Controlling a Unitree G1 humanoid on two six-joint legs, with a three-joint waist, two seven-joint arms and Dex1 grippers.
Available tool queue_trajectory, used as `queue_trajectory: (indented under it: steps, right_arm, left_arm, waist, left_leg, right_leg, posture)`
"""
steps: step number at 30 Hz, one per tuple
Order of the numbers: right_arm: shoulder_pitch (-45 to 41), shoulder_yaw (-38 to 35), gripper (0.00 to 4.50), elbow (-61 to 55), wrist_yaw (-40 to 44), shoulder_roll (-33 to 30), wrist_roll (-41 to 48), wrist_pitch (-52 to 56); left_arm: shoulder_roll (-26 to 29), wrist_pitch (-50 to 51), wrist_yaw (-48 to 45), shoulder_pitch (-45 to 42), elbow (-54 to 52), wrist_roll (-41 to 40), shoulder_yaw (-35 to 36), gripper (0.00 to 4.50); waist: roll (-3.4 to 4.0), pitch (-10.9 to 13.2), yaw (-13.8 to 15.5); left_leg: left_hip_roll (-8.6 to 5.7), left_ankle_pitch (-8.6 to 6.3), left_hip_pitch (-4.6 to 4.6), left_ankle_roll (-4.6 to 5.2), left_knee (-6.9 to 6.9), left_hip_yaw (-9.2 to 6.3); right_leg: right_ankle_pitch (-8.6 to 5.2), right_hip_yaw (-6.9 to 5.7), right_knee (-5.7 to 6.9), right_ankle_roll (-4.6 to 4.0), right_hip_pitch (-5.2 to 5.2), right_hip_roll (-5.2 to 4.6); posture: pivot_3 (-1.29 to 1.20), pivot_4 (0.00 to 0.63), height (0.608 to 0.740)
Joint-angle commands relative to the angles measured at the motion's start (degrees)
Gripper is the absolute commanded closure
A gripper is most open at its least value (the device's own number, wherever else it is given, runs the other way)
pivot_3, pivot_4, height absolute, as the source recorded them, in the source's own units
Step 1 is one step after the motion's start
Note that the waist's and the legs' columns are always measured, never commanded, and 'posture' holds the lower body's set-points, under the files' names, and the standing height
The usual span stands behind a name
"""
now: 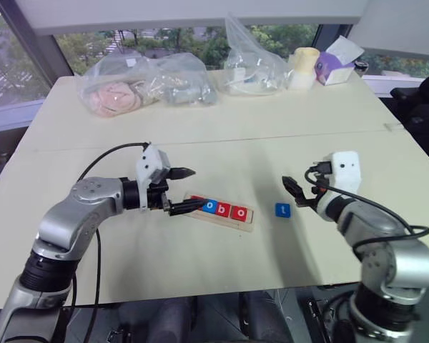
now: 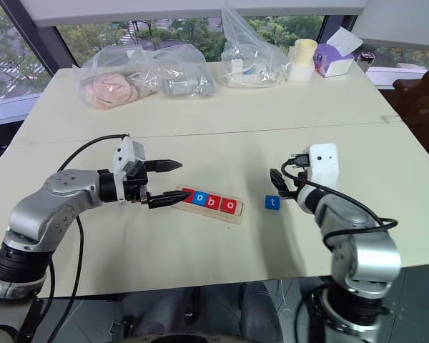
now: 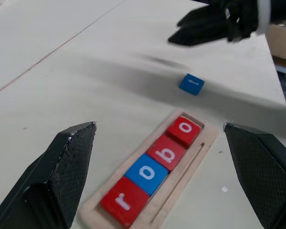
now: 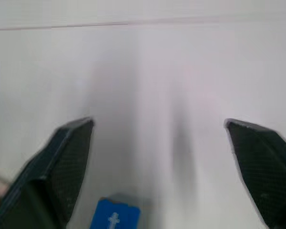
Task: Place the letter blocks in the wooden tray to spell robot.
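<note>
The wooden tray (image 3: 181,177) lies at the table's middle and holds four letter blocks in a row: red r (image 3: 125,202), blue o (image 3: 146,173), red b (image 3: 167,152) and red o (image 3: 184,130). The slot past the last o is bare. A blue t block (image 1: 282,210) rests flat on the table just right of the tray, also seen close under the right wrist as the t (image 4: 115,214). My left gripper (image 1: 198,188) is open at the tray's left end, with its lower finger over that end. My right gripper (image 1: 294,191) is open and empty, just right of the t.
Clear plastic bags (image 1: 114,89) (image 1: 254,64) line the far side of the table, with a cream roll (image 1: 304,68) and a purple tissue box (image 1: 336,68) at the back right. A seam crosses the tabletop (image 1: 222,139) behind the tray.
</note>
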Motion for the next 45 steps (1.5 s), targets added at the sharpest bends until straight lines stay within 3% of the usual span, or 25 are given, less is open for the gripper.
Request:
queue_trajectory:
  steps: [1,4,8,15,21,28,32,37,45]
  right_arm:
    - [6.88,3.54,0.04,7.65,19.38,-14.25,-0.08,-23.42]
    - [8.28,4.22,0.04,17.86,28.75,-20.31,0.77,-36.98]
    - [5.86,9.68,0.04,28.53,33.33,-23.54,-4.24,-53.4]
    - [0.56,15.27,0.04,39.41,39.76,-23.6,-4.86,-63.0]
    - [-0.64,16.03,0.04,41.02,41.75,-23.79,-4.0,-64.57]
    - [-1.07,16.59,3.36,41.82,42.1,-23.0,-4.05,-65.21]
    - [-1.77,16.29,3.36,38.46,41.34,-22.51,-2.28,-61.15]
    - [-2.31,18.11,3.36,25.63,39.3,-21.93,1.56,-49.04]
    - [-3.95,23.69,3.36,18.66,36.17,-22.63,-1.63,-41.65]
  left_arm:
    - [4.73,1.64,-4.24,2.11,-4.93,-2.32,1.24,0.0]
    - [9.35,4.03,-6.39,5.34,-8.7,-5.14,3.49,0.0]
    - [13.05,6.07,-7.3,7.85,-10.9,-7.12,5.66,0.0]
    - [18.35,2.2,-8.88,13.79,-12.03,-2.93,7.05,0.0]
    - [18.95,2.95,-7.57,17.21,-14.38,-4.12,9.6,0.0]
    - [18.49,4.18,-5.72,18.35,-16.06,-4.95,9.95,0.0]
    - [18.85,3.86,-5.53,18.43,-16.0,-4.76,9.89,0.0]
    - [18.92,3.48,-5.4,17.84,-16.01,-4.28,9.15,0.0]
    - [18.35,2.51,-5.32,17.65,-15.41,-2.86,7.83,0.0]
  waist:
    - [0.02,0.03,-0.07]
    - [-0.03,0.05,-0.53]
    - [-0.05,0.08,-0.19]
    - [-0.1,0.11,0.13]
    - [-0.1,0.11,0.24]
    - [-0.1,0.11,0.21]
    - [-0.1,0.11,0.21]
    - [-0.1,0.11,0.12]
    - [-0.1,0.11,0.41]
  left_leg:
    - [-0.01,-0.02,-0.02,0.03,-0.02,0.04]
    - [0.04,-0.08,0.02,0.12,-0.05,0.11]
    - [0.08,-0.08,0.03,0.12,-0.02,0.11]
    - [0.06,-0.09,-0.03,0.11,-0.01,0.11]
    - [0.06,-0.09,-0.02,0.11,-0.01,0.07]
    - [0.06,-0.09,-0.02,0.1,-0.01,0.08]
    - [0.06,-0.09,-0.01,0.11,-0.01,0.08]
    - [0.08,-0.09,-0.01,0.11,-0.02,0.07]
    - [0.05,-0.1,-0.04,0.1,0.02,0.08]
  right_leg:
    - [-0.03,-0.01,-0.09,0.04,0.02,-0.04]
    - [-0.13,-0.02,-0.36,0.22,0.16,-0.03]
    - [-0.01,-0.02,-0.33,0.05,0.16,-0.03]
    - [0.03,-0.02,-0.43,-0.03,0.18,-0.06]
    - [0.03,-0.02,-0.42,-0.03,0.17,-0.07]
    - [0.04,-0.01,-0.42,-0.04,0.18,-0.08]
    - [0.04,-0.01,-0.4,-0.04,0.17,-0.07]
    - [0.04,0.01,-0.33,-0.04,0.12,-0.06]
    - [0.04,0.01,-0.39,-0.04,0.14,-0.12]
  posture:
    - [0.0,0.15,0.74]
    - [0.0,0.15,0.74]
    - [0.0,0.15,0.74]
    - [0.0,0.15,0.74]
    - [0.0,0.15,0.74]
    - [0.0,0.15,0.74]
    - [0.0,0.15,0.74]
    - [0.0,0.15,0.74]
    - [0.0,0.15,0.74]
